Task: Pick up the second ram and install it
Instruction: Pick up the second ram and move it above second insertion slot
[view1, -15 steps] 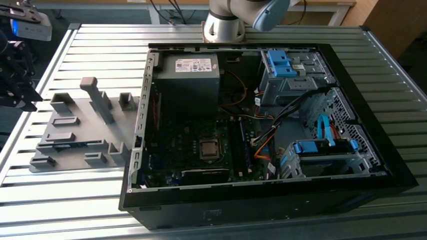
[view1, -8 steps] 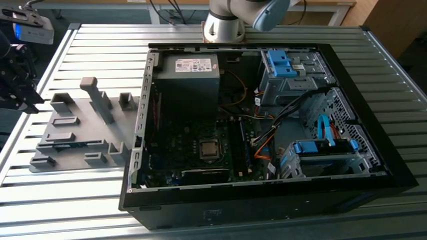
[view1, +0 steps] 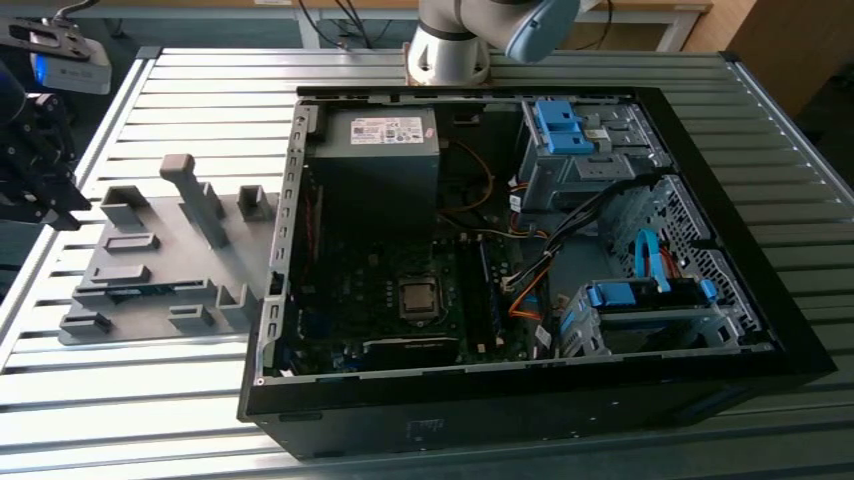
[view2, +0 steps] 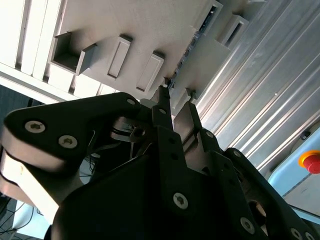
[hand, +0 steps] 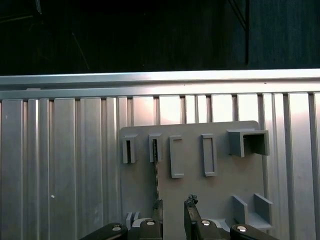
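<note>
The second ram (hand: 155, 175) stands on edge in a slot of the grey holder plate (hand: 220, 185), a thin dark strip. It also shows in the second wrist view (view2: 189, 46) and in the exterior view (view1: 144, 290), where it is a dark strip with a touch of blue. My gripper (hand: 173, 204) hovers over the plate, open, with nothing between its fingers. The ram's near end lines up with one fingertip (hand: 158, 205), not with the gap. In the second wrist view the gripper (view2: 176, 97) has the same empty gap.
The open computer case (view1: 534, 260) lies on the slatted aluminium table (view1: 147, 400), to the exterior view's right of the holder plate (view1: 187, 225). Upright grey blocks (view1: 194, 195) rise from the plate. The arm's black wrist hardware (view1: 34, 160) is at that view's left edge.
</note>
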